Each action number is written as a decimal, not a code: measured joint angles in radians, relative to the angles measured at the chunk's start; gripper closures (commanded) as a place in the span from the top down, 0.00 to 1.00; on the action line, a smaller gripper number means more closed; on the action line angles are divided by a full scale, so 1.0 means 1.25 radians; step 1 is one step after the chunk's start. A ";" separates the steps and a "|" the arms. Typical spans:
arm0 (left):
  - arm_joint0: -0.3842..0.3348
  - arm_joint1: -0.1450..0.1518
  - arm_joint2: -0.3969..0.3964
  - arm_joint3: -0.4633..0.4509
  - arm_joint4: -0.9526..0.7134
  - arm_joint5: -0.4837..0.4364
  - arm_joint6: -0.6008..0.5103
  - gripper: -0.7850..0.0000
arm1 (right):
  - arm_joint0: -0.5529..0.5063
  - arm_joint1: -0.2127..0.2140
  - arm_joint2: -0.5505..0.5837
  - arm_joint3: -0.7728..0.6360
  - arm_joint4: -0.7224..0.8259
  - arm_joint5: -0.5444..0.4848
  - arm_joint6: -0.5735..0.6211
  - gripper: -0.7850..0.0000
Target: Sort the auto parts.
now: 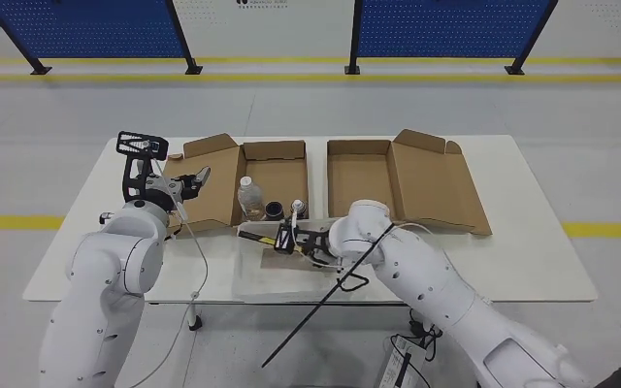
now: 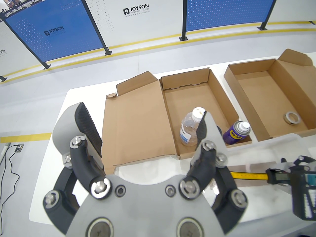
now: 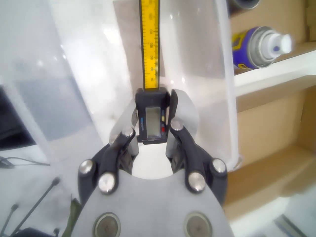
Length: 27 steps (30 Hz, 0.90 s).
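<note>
My right gripper (image 3: 153, 107) is shut on the black display head of a digital caliper (image 3: 149, 38). Its yellow scale sticks out over a clear plastic bin (image 3: 222, 50) at the table's front. In the top view this gripper (image 1: 288, 239) holds the caliper (image 1: 257, 236) just in front of the left cardboard box (image 1: 281, 153). My left gripper (image 2: 145, 129) is open and holds nothing; it hangs above that box's flat lid (image 1: 209, 194). The box contains a clear bottle (image 2: 188, 129), a blue spray can (image 2: 235, 132) and a dark cylinder (image 1: 274, 209).
The right cardboard box (image 1: 361, 145) lies open with a metal ring (image 2: 291, 117) inside, its lid (image 1: 437, 184) folded out to the right. A thin black rod (image 1: 325, 301) slants off the table's front edge. Bare white table lies at the far right.
</note>
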 measured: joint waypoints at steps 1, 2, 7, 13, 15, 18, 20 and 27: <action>0.000 0.000 0.000 0.000 0.000 0.000 0.000 1.00 | -0.012 0.006 0.017 -0.020 0.004 0.000 -0.003 0.00; 0.000 0.000 0.000 0.000 0.000 0.000 0.000 1.00 | -0.021 0.011 0.030 -0.035 0.006 -0.001 -0.004 0.00; 0.000 0.000 0.000 0.000 0.000 0.000 0.000 1.00 | -0.081 0.040 0.120 -0.120 0.052 -0.016 -0.036 0.00; 0.000 0.000 0.000 0.000 0.000 0.000 0.000 1.00 | -0.140 0.066 0.220 -0.140 0.176 -0.074 -0.089 0.00; 0.000 0.000 0.000 0.000 0.000 0.000 0.000 1.00 | -0.154 0.072 0.241 -0.139 0.211 -0.087 -0.104 0.00; 0.000 0.000 0.000 0.000 0.000 0.000 0.000 1.00 | -0.174 0.080 0.270 -0.132 0.266 -0.110 -0.126 0.00; 0.000 0.000 0.000 0.000 0.000 0.000 0.000 1.00 | -0.184 0.085 0.284 -0.126 0.301 -0.123 -0.139 0.00; 0.000 0.000 0.000 0.000 0.000 0.000 0.000 1.00 | -0.201 0.098 0.307 -0.120 0.345 -0.132 -0.158 0.00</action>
